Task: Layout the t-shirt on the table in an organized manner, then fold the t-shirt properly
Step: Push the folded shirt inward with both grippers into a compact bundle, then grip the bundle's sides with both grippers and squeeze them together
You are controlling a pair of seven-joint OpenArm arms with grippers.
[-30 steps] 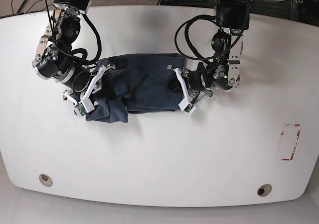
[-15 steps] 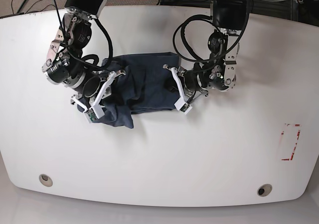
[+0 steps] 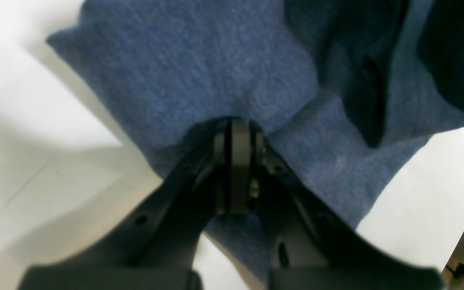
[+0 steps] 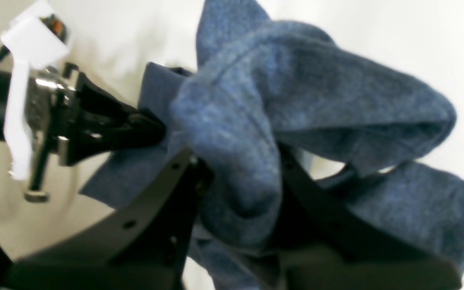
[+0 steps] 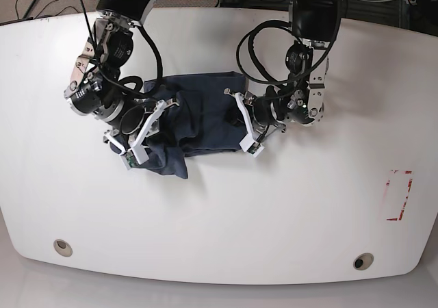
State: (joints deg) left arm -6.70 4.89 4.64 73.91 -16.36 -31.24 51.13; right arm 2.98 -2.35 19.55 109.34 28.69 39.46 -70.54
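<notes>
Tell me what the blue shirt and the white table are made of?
The t-shirt looks like soft knit cloth, perhaps cotton: its dark blue surface is fuzzy and flecked, matte, and it bunches into limp folds. The table looks like hard, smooth board with a glossy white coating, since light and shadows reflect softly off it; what lies under the coating cannot be told.

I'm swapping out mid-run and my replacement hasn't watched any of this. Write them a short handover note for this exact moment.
Left gripper: shut, pinching an edge of the t-shirt.
Right gripper: closed on a thick bunch of the shirt's fabric.
The shirt sits bunched and wrinkled between the arms, on the far middle of the table.
Done: both arms have a hold.
Left: spread the shirt flat and straight, then do every fold.
</notes>
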